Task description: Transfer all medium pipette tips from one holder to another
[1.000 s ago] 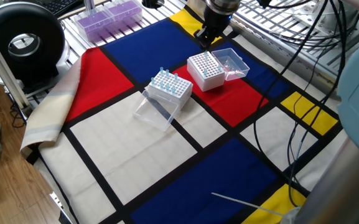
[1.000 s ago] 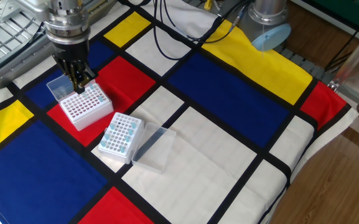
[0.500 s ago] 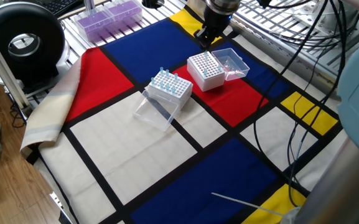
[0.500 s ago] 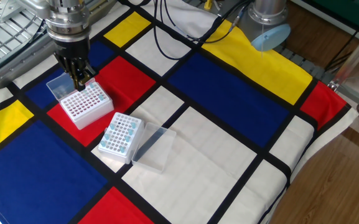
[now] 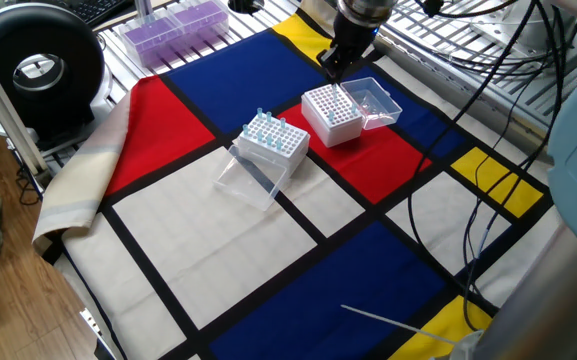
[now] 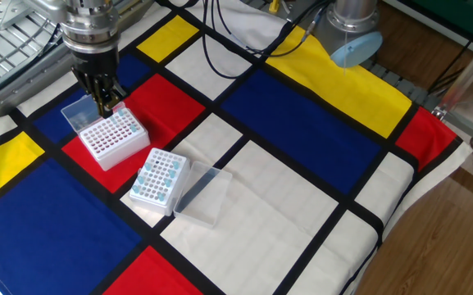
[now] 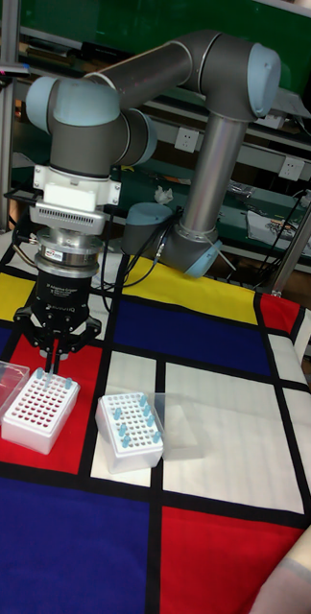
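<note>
Two white holders stand on the cloth. The nearer holder (image 7: pixel 130 432) (image 6: pixel 159 179) (image 5: pixel 274 141) carries several medium pipette tips (image 7: pixel 123 434) with light-blue tops. The other holder (image 7: pixel 38 414) (image 6: pixel 111 137) (image 5: pixel 330 112) is mostly bare holes, with a few tips (image 7: pixel 67 383) along its far row. My gripper (image 7: pixel 55 363) (image 6: pixel 105 107) (image 5: pixel 333 73) hangs just above that far row, pointing down. Its fingers are close together. I cannot make out a tip between them or a gap.
Clear open lids lie beside each holder (image 7: pixel 0 388) (image 6: pixel 199 195). A tray of purple-tinted racks (image 5: pixel 176 24) sits at the table's far corner, next to a black round device (image 5: pixel 38 68). Cables (image 6: pixel 236 37) trail over the cloth. The table edge drops off at right (image 6: pixel 400 221).
The gripper has kept its height above the far row of the mostly bare holder. Both holders stay put.
</note>
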`<state>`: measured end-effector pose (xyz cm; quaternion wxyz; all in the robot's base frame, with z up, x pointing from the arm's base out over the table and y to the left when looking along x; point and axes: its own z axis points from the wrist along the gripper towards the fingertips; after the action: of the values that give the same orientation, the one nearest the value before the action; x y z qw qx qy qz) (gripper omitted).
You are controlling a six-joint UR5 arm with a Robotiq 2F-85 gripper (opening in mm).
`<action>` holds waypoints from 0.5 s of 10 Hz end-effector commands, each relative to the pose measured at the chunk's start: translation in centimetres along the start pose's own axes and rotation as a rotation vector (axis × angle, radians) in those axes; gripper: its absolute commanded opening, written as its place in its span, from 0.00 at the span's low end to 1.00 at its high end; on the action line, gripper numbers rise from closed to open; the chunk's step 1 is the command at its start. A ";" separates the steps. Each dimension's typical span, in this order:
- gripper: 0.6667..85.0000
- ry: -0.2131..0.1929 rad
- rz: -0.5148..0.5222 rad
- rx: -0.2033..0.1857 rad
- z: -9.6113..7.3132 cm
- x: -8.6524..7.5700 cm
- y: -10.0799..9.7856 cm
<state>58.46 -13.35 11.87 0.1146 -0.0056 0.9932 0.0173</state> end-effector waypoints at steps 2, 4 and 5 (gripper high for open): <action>0.00 -0.011 0.004 -0.015 0.0 -0.2 0.2; 0.00 -0.008 -0.010 -0.026 0.0 -0.1 0.5; 0.00 0.020 -0.015 -0.053 0.0 0.7 1.1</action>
<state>58.25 -13.01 11.71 0.1123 -0.0123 0.9933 0.0248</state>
